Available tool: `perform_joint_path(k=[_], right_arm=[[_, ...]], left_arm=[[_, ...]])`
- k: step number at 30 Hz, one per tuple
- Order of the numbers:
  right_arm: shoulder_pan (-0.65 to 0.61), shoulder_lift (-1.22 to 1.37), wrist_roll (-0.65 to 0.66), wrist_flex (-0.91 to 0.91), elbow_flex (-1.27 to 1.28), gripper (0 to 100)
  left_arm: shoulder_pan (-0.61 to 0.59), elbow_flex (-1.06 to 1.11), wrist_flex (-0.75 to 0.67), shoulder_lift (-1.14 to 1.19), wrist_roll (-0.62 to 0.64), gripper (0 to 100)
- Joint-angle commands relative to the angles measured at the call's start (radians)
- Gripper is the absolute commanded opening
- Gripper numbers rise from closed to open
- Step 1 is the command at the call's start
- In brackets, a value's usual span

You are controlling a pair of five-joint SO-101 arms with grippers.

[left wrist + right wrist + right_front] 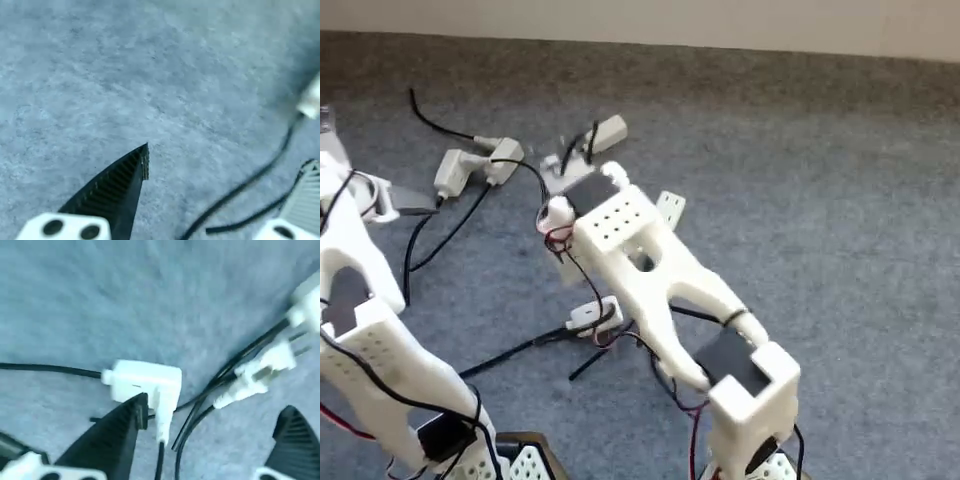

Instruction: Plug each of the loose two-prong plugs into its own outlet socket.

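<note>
Well, we see a grey carpet (820, 200), a pale wall (720, 20) behind; left jaws and right jaws gape empty, a plug (260, 372) ahead between the right ones.

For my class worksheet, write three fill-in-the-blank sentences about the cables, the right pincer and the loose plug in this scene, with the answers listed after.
1. The cables lying on the carpet are ____ in colour.
2. The right pincer has its jaws ____.
3. The loose plug in the right wrist view shows ____ metal prongs.
Missing words: black; open; two.
</note>
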Motion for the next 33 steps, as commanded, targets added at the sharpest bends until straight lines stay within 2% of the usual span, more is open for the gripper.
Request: perform_joint_path(k=[1, 6, 9, 12, 16, 23, 27, 33], right_arm=[[0.065, -0.206, 0.069, 0.087, -0.180, 37.9], [0.196, -0.354, 0.144, 0.166, -0.147, 37.9], [0.278, -0.427, 0.192, 0.131, 0.008, 37.9], [0.360, -0.539, 0.244, 0.031, 0.248, 37.9], [0.479, -0.792, 0.321, -0.248, 0.664, 37.9], [0.538, -1.132, 0.330, -0.630, 1.431, 37.9], [0.555, -1.185, 0.327, -0.737, 1.593, 37.9], [0.616, -1.201, 0.327, -0.860, 1.681, 37.9]], left_arm=[[0.096, -0.042, 0.095, -0.018, -0.120, 43], [0.220, -0.116, 0.269, -0.065, -0.238, 43], [0.329, -0.137, 0.399, -0.113, -0.388, 43], [0.421, -0.131, 0.465, -0.157, -0.499, 40], [0.496, -0.133, 0.466, -0.188, -0.539, 29], [0.604, -0.111, 0.466, -0.108, -0.572, 28], [0.705, -0.059, 0.466, -0.074, -0.617, 28], [0.823, 0.074, 0.463, -0.108, -0.667, 28]])
